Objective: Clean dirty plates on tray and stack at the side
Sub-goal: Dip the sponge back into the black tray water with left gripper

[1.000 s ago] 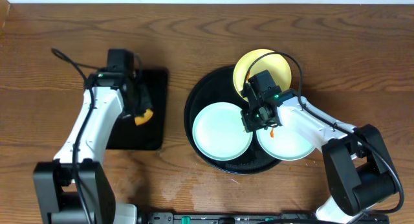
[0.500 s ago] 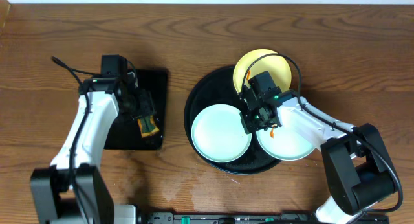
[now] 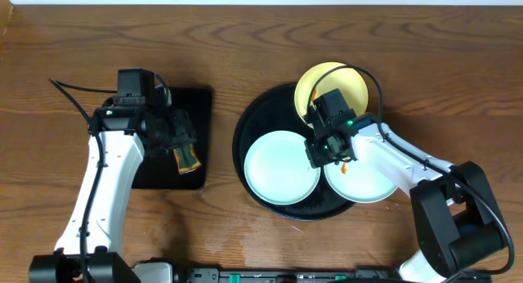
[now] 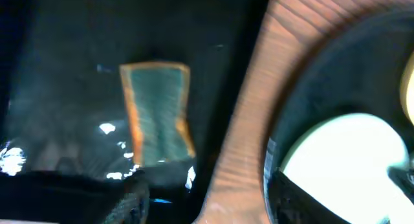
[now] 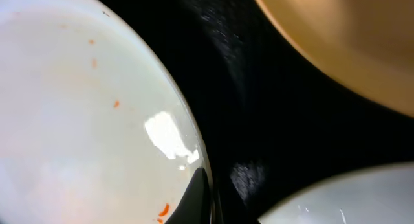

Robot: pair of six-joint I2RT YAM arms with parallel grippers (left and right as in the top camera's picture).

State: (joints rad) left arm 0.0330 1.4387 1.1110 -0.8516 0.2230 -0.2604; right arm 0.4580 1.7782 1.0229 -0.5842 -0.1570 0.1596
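Three plates lie in the round black tray: a pale yellow plate at the back, a mint-blue plate at front left, and a second mint-blue plate at front right. Orange specks dot the left mint-blue plate. My right gripper is shut on that plate's right rim, with one dark fingertip lying over the edge. My left gripper hangs open over the rectangular tray, holding nothing. Just beyond its fingers lies a green-and-orange sponge.
The small rectangular black tray sits left of the round tray, with the sponge on it. A strip of bare wooden table separates the two trays. An orange smear marks the right mint-blue plate beside my right gripper.
My left gripper has opened and let go of the sponge, which now lies flat on the rectangular tray. The right arm and the plates have not moved.
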